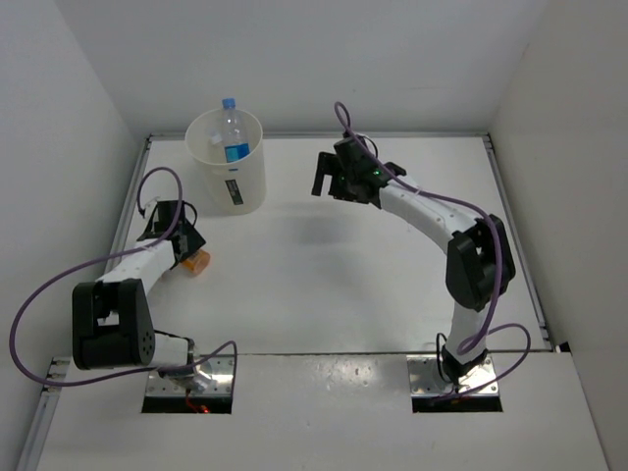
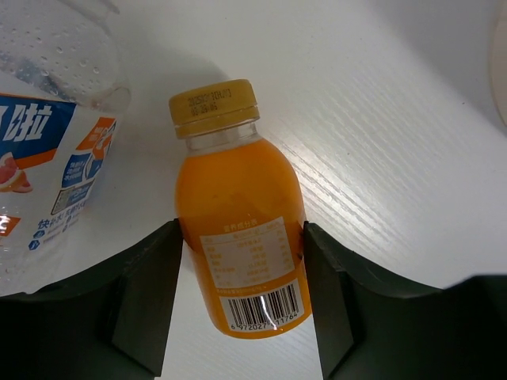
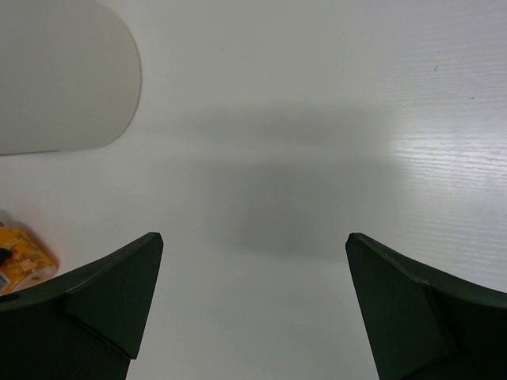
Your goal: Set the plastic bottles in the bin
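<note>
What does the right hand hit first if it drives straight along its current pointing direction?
Probably the bare white table; nothing lies between the fingers of the open right hand. The cream-white round plastic bin and the small orange plastic bottle sit left of that line. Height above the table is unclear.

Glossy plastic orange bottle [image 2: 238, 198], grained table [image 2: 396, 158]

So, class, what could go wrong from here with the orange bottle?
The left end effector holds the orange bottle only by its lower half, so it may pivot or slip when lifted. The labelled clear bottle lies close beside one finger and could get knocked.
</note>
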Available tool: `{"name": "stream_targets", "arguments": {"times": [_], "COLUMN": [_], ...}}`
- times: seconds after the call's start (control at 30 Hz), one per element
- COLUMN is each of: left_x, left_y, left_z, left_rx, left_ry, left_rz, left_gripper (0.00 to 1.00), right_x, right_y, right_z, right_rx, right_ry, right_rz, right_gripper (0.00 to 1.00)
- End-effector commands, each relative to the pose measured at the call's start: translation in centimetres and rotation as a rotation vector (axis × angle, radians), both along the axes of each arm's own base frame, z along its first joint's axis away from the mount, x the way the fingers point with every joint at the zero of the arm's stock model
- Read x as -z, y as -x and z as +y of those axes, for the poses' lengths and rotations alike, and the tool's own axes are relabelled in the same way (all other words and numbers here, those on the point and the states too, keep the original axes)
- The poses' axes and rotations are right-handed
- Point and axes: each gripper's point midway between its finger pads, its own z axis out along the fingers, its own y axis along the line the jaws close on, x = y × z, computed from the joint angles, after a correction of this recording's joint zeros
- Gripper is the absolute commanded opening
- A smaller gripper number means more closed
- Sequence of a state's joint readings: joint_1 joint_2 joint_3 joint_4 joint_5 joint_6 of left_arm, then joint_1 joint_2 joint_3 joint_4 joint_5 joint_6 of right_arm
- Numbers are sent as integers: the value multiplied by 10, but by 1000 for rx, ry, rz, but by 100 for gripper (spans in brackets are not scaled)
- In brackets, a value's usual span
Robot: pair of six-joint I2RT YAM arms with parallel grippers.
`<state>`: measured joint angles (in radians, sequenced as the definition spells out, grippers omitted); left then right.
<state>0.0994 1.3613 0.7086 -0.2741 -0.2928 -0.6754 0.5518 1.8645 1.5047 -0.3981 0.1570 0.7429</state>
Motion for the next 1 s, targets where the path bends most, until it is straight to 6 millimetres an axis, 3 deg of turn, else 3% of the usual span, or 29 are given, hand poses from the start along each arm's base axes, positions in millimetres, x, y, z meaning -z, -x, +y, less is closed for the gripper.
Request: {"name": "stream_targets", "arguments": {"times": [0.0, 0.03, 0.07, 0.17, 0.33, 0.5, 0.6, 0.63, 0.67, 0.73, 0.87, 0.97], "left_x": [-5, -5, -14, -38, -91, -131, -135, -138, -131, -123, -93, -75], "left_y": [-4, -4, -8, -23, -53, -70, -72, -72, -69, -64, -54, -55], "left_z": [2, 2, 5, 16, 23, 26, 26, 24, 24, 21, 0, -28], "left_rx": [17, 25, 16, -19, -45, -62, -62, -54, -53, -44, 39, 162], "left_ry": [-5, -11, -25, -72, -96, -105, -105, -98, -96, -87, -3, 99], "left_rz": [-21, -17, -40, -103, -238, -325, -334, -344, -327, -313, -284, -303], "left_gripper": [52, 43, 40, 39, 27, 26, 26, 26, 26, 35, 89, 97], "right_x": [-31, -35, -35, -41, -40, -39, -32, -38, -32, -32, -26, -20], "right_y": [-16, -20, -20, -25, -24, -22, -18, -19, -16, -15, -9, -4], "right_z": [0, -3, -3, -6, -7, -15, -20, -20, -19, -25, -32, -33], "right_rx": [28, 31, 31, 34, 22, 19, 22, 21, 14, 23, 33, 34], "right_ry": [-41, -52, -52, -67, -79, -80, -77, -86, -85, -84, -79, -85], "right_rz": [-54, -60, -60, -55, -37, -24, -5, -23, -6, -4, 6, 26], "right_gripper": [100, 100, 100, 100, 100, 100, 100, 100, 100, 100, 100, 100]}}
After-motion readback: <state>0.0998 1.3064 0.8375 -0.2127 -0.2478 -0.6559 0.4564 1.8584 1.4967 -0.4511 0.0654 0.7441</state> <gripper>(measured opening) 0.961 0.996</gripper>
